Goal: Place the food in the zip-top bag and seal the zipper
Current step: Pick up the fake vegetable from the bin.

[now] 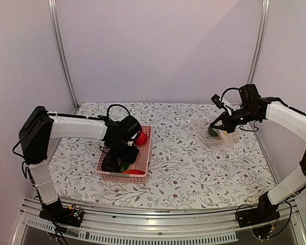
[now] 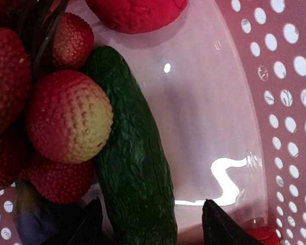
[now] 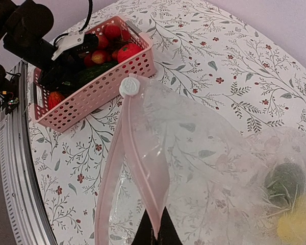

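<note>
My left gripper (image 1: pixel 123 149) is down inside the pink basket (image 1: pixel 123 177), open, with its jaws on either side of the near end of the green cucumber (image 2: pixel 135 168). Bumpy red fruits (image 2: pixel 66 117) lie against the cucumber's left side and a red tomato (image 2: pixel 135 13) lies beyond it. My right gripper (image 3: pixel 155 232) is shut on the pink zipper strip (image 3: pixel 143 163) of the clear zip-top bag (image 3: pixel 214 153) and holds its mouth lifted open. A dark green item (image 3: pixel 283 184) and a yellow lemon (image 3: pixel 296 227) lie inside the bag. The bag also shows in the top view (image 1: pixel 210 135).
The basket (image 3: pixel 99 87) stands left of centre on the flowered cloth and holds several more fruits. The bag's white slider (image 3: pixel 129 87) sits at the far end of the zipper. A metal rail (image 1: pixel 158 217) runs along the table's near edge.
</note>
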Tool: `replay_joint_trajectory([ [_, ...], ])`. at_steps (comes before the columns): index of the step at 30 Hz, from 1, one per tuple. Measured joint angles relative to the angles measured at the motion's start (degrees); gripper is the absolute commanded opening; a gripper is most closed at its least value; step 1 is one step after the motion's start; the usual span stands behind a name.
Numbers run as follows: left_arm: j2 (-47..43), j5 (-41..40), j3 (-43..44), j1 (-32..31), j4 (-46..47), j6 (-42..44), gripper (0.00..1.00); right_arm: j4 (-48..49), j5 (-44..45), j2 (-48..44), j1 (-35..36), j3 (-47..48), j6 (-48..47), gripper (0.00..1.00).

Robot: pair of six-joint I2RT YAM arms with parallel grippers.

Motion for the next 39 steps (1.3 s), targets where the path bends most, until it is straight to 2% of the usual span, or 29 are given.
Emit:
replay_joint_trajectory([
  [6,0.42,0.07,0.0,0.0,-0.28,0.02,0.64,0.02,-0.02,0.0,0.0,0.0,-0.02,0.0],
  [17,2.71,0.17,0.52,0.04,-0.5,0.46,0.44,0.02,0.0,0.74,0.0,0.0,-0.02,0.0],
  [23,2.38,-0.46,1.27,0.04,-0.94,0.39,0.39,0.02,0.0,0.74,0.0,0.0,-0.04,0.0],
  [39,-9.75,-1.86,1.95,-0.09,-4.37,0.0,0.32,0.02,0.0,1.11,0.0,0.0,-0.02,0.0],
])
